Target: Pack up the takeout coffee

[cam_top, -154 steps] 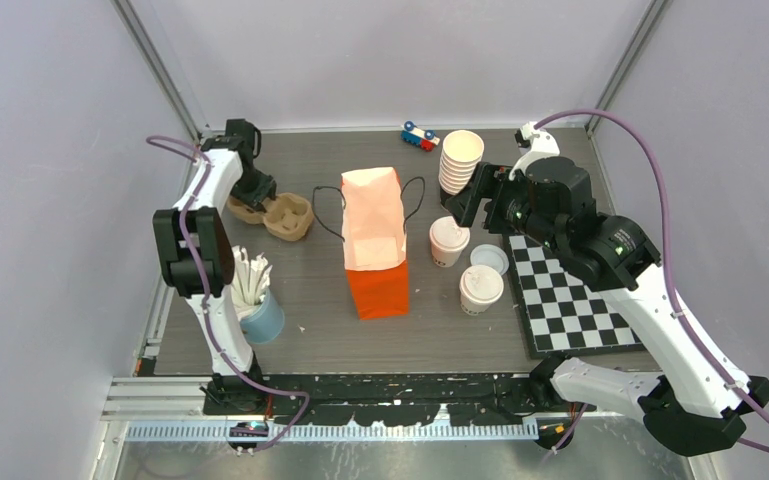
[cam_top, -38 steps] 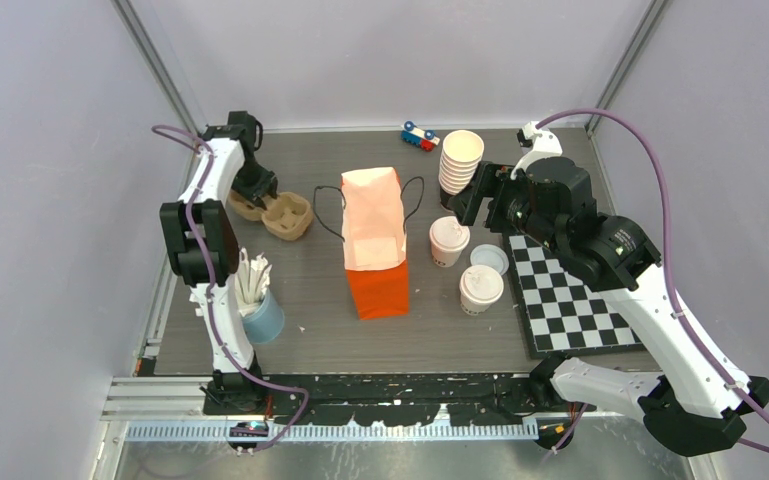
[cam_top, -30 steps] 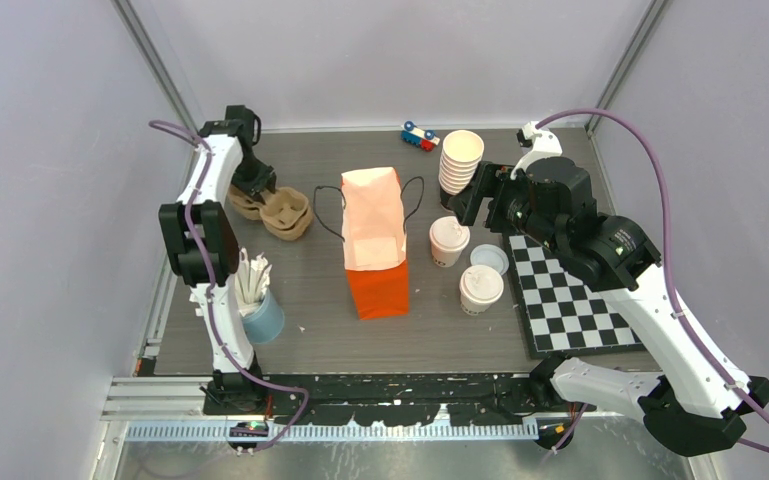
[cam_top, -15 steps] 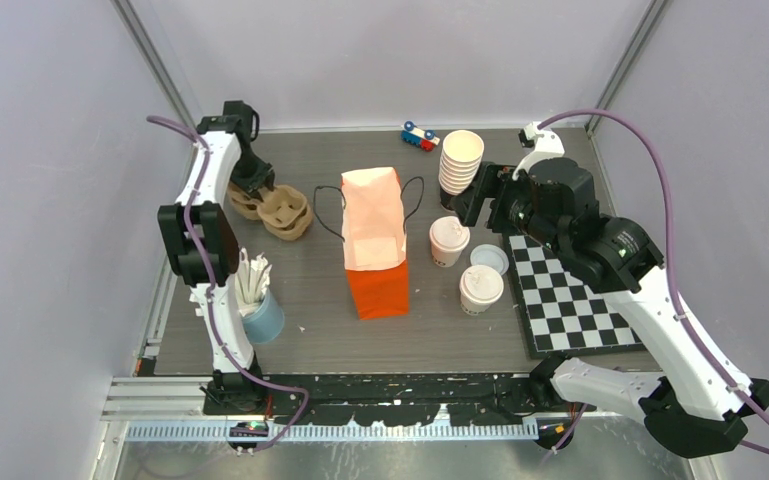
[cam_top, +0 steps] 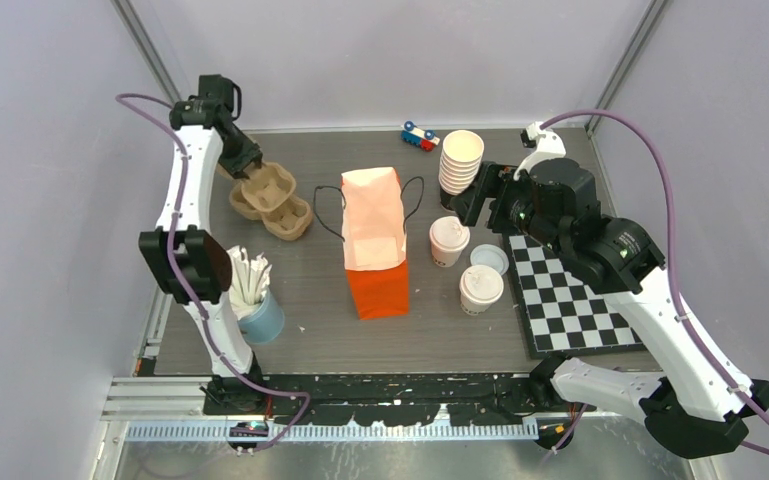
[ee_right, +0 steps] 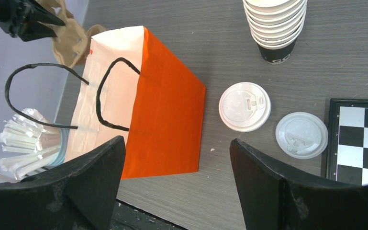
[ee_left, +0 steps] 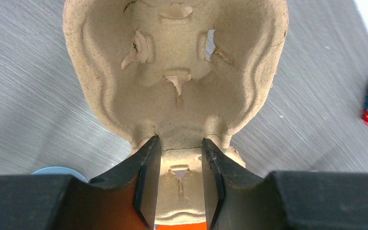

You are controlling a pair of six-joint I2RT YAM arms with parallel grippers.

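Overhead wide; wrist views face down

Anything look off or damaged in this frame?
Two things. The cardboard cup carrier pinched in the left gripper has torn, ragged flaps around its cutouts. A loose lid lies flat beside the checkerboard mat, with no cup under it.

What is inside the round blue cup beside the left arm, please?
A bunch of white paper-wrapped sticks stands in the round blue cup, tops fanning above its rim. Their lower ends and the cup's floor are hidden by the bundle and the wall.
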